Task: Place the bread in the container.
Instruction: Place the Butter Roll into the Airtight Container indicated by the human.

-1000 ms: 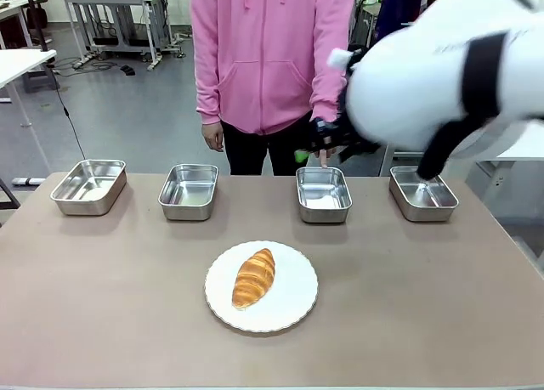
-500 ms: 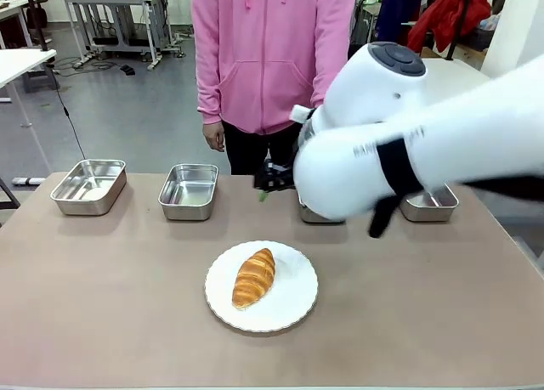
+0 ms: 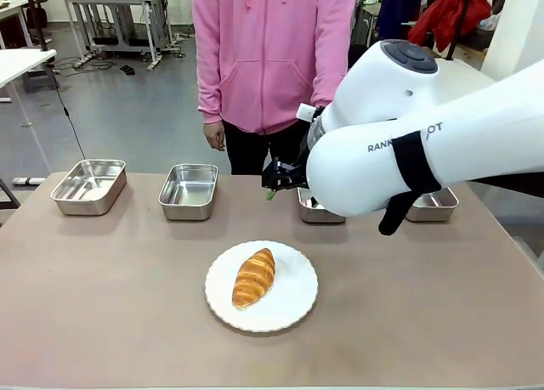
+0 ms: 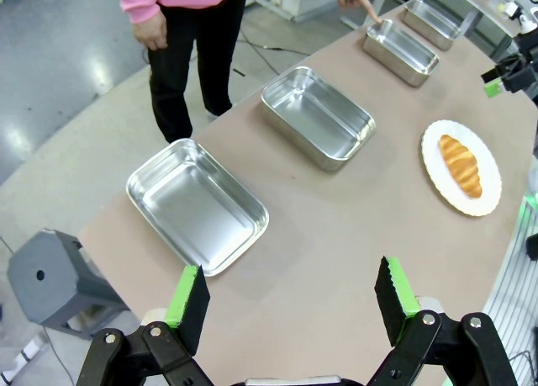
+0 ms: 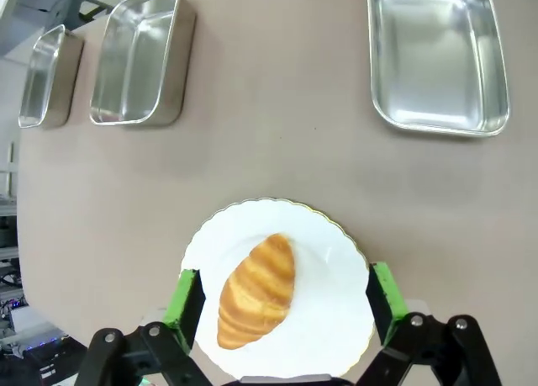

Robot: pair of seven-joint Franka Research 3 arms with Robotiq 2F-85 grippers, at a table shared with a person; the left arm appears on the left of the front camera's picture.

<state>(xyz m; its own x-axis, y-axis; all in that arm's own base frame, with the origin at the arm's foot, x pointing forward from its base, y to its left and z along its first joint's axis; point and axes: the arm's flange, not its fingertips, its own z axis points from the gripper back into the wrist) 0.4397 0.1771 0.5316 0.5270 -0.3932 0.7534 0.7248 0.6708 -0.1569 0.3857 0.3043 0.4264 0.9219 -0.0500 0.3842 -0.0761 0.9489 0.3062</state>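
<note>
Right end effector (image 5: 284, 295) near ridged bread (image 5: 255, 292)

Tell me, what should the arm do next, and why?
Probably move the right gripper over the bread, then lower it around the bread: its jaws stand open but not yet above it, and the bread lies untouched on the plate, not yet in any tray.

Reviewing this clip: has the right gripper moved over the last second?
Yes. In the front view the right gripper has swung left and lower, from above the third tray to its left edge, nearer the plate.
</note>
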